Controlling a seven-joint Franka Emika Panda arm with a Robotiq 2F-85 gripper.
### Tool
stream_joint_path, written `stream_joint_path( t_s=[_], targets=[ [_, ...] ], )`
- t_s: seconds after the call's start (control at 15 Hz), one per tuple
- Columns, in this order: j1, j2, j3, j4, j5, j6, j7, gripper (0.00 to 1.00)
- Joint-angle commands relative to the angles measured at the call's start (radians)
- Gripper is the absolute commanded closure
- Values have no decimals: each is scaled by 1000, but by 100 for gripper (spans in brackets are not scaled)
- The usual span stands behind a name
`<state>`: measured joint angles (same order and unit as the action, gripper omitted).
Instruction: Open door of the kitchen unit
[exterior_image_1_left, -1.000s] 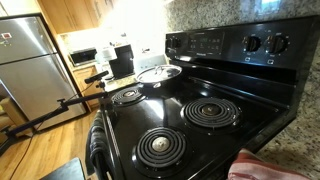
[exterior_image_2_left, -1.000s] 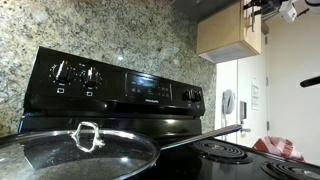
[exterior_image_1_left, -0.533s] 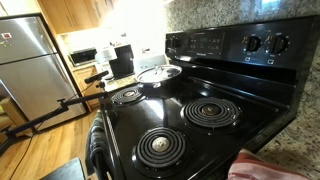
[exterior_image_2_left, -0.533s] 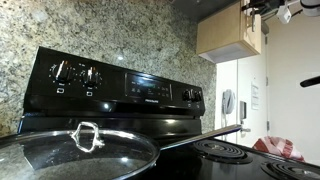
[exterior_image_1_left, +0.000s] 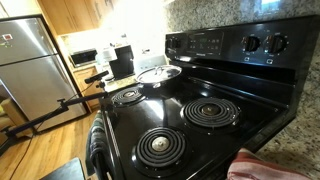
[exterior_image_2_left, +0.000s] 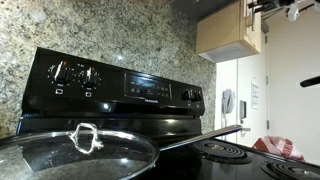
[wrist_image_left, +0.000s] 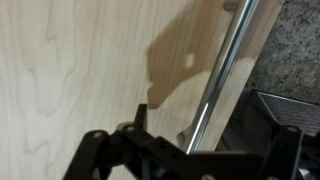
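Observation:
The kitchen unit is a light wooden wall cabinet (exterior_image_2_left: 228, 30), high beside the stove. In the wrist view its door (wrist_image_left: 90, 60) fills the frame, with a vertical metal bar handle (wrist_image_left: 225, 65) near the door's right edge. My gripper (wrist_image_left: 205, 135) is open, its two dark fingers on either side of the handle's lower part, close to the door. I cannot tell whether they touch the handle. In an exterior view the gripper (exterior_image_2_left: 275, 8) shows at the top edge, at the cabinet's front. The door looks closed.
A black electric stove (exterior_image_1_left: 190, 110) with coil burners and a back control panel (exterior_image_2_left: 120, 85) stands below. A glass pan lid (exterior_image_2_left: 80, 150) lies on it. A steel fridge (exterior_image_1_left: 30, 70) and a granite wall (exterior_image_2_left: 110, 30) are nearby. A red cloth (exterior_image_1_left: 270, 165) lies beside the stove.
In an exterior view my gripper has shifted slightly to the right at the cabinet front. Nothing else has moved.

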<state>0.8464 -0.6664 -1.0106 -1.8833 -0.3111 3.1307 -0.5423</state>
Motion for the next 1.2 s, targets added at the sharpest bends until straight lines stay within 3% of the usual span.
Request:
stream_joint_path(
  t_s=[0.0, 0.33, 0.4, 1.13],
  targets=[
    [-68, -81, 77, -88, -15, -7, -44, 0],
    [-131, -145, 137, -179, -9, 1, -78, 0],
    [-110, -109, 113, -138, 14, 2, -68, 0],
    [-108, -147, 126, -172, 14, 2, -79, 0]
  ],
)
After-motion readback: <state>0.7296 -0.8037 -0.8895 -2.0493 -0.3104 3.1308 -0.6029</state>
